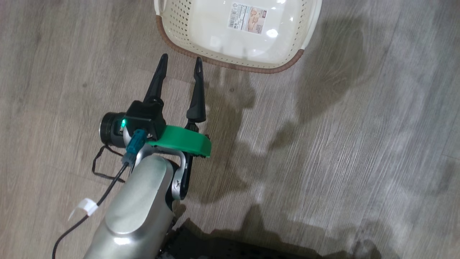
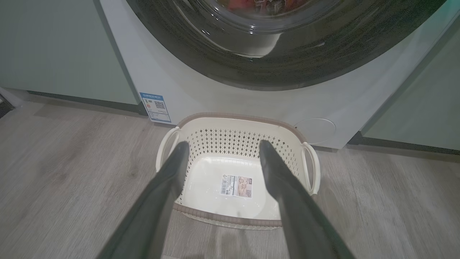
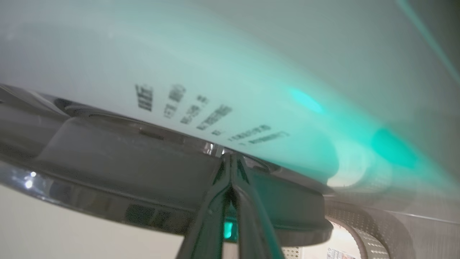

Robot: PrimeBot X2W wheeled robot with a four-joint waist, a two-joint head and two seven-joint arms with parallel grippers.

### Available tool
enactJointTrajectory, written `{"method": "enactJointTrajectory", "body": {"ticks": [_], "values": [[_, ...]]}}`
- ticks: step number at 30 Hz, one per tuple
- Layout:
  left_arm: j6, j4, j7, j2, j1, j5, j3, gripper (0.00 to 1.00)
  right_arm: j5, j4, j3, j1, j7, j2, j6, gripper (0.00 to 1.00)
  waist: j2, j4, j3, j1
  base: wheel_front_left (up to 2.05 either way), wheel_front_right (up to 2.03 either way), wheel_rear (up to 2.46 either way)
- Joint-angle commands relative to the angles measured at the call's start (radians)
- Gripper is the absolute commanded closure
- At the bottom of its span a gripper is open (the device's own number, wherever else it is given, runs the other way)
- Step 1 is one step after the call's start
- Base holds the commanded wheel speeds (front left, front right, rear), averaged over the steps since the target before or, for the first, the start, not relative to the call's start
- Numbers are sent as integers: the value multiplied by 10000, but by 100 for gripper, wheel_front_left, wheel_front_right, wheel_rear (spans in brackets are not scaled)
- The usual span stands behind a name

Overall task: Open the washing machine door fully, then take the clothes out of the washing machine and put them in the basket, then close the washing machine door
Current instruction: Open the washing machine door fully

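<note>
The washing machine (image 2: 222, 97) stands white behind the cream basket (image 2: 201, 212). Its door (image 2: 305, 61), a glossy black rim around clear glass, looks shut against the front. Red clothes (image 2: 244, 3) show through the glass at the top edge. My left gripper (image 2: 222, 149) is open and empty, its fingers pointing over the basket's near rim. In the head view this left gripper (image 1: 181, 59) hovers just short of the basket (image 1: 230, 64). My right gripper (image 3: 230, 157) is shut, its tips at the seam where the door (image 3: 107, 172) meets the washing machine (image 3: 215, 64).
Pale green cabinets (image 2: 54, 46) flank the machine on both sides. A blue label sticker (image 2: 155, 107) and a round hatch (image 2: 315, 130) sit low on its front. Grey wood floor (image 1: 341, 144) spreads around the basket. My dark base (image 1: 230, 248) is at the bottom.
</note>
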Motion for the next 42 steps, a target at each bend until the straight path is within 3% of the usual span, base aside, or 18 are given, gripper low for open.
{"method": "enactJointTrajectory", "body": {"ticks": [1,8,17,42], "values": [[58,-315,-65,170,-59,-87,251,0,-30,-255,24,-247,60,135,-6,100,0,25,40,-1,0,0,0],[97,-314,-65,170,-142,-182,189,0,157,-338,392,-362,430,361,-6,100,0,106,39,-1,0,0,0],[34,-201,-65,170,-1,-171,358,0,415,-680,808,646,966,383,-6,100,0,34,-549,-1,0,0,0],[-509,463,-65,170,1727,327,1380,0,1027,-2549,1668,5798,1362,1769,-6,100,0,202,-4201,-1,0,0,0]]}}
